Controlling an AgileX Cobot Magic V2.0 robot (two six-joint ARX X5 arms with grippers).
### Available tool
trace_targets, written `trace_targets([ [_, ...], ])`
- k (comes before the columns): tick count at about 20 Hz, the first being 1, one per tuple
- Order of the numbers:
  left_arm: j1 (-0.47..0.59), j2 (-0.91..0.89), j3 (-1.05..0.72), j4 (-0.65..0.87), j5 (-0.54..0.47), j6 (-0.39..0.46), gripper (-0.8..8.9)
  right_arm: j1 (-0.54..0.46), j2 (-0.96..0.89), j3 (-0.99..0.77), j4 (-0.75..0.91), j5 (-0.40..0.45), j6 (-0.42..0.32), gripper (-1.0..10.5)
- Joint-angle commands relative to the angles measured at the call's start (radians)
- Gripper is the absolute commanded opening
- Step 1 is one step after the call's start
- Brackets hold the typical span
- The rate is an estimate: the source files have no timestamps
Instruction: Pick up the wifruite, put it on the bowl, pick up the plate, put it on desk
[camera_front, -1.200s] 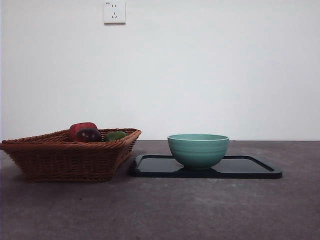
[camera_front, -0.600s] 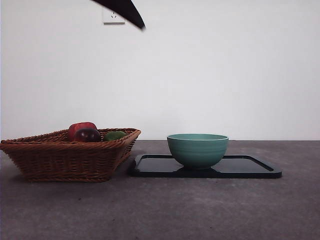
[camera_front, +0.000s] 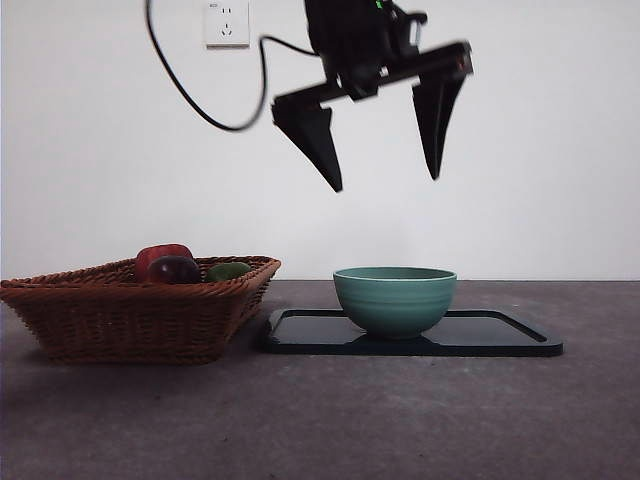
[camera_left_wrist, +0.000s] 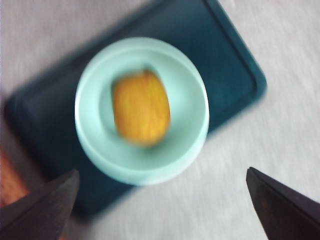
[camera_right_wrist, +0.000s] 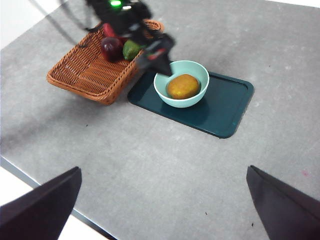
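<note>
The wifruite (camera_left_wrist: 141, 107), orange-brown and rounded, lies inside the teal-green bowl (camera_left_wrist: 185, 100). From the front the bowl (camera_front: 395, 300) hides it. The bowl stands on the plate (camera_front: 500, 335), a flat dark rectangular tray on the desk (camera_front: 400, 420). My left gripper (camera_front: 385, 183) hangs open and empty high above the bowl, jaws wide apart. In the right wrist view the wifruite (camera_right_wrist: 183, 86), bowl (camera_right_wrist: 180, 102) and plate (camera_right_wrist: 225, 107) lie far below, with the left gripper (camera_right_wrist: 150, 50) over them. My right gripper (camera_right_wrist: 163, 169) is open, high over the desk's near part.
A brown wicker basket (camera_front: 130, 310) stands left of the plate, nearly touching it. It holds a red apple (camera_front: 160, 255), a dark purple-red fruit (camera_front: 177, 269) and a green fruit (camera_front: 231, 270). A cable (camera_front: 190, 95) trails from the left arm. The desk's edge (camera_right_wrist: 45, 185) runs near the right gripper.
The left arm has come in from the top, first only a black tip, and now hangs over the bowl with jaws open. Bowl, plate and basket have not moved.
</note>
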Motion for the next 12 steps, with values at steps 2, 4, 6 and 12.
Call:
trace_targets([
  [2,0.016,0.135,0.143,0.001,0.002,0.023,6.47,0.006,0.002,0.010,-0.006,-0.002,0.011,5.5],
  [4,0.029,0.185,0.185,0.013,0.002,0.027,6.47,0.006,0.002,0.010,-0.015,-0.002,0.011,5.5],
  [6,0.038,0.214,0.190,0.051,0.006,0.027,6.47,0.006,0.002,0.010,-0.022,-0.002,0.011,5.5],
  [12,0.036,0.281,0.190,0.108,0.009,0.030,6.32,0.006,0.002,0.010,-0.038,-0.002,0.011,5.5],
])
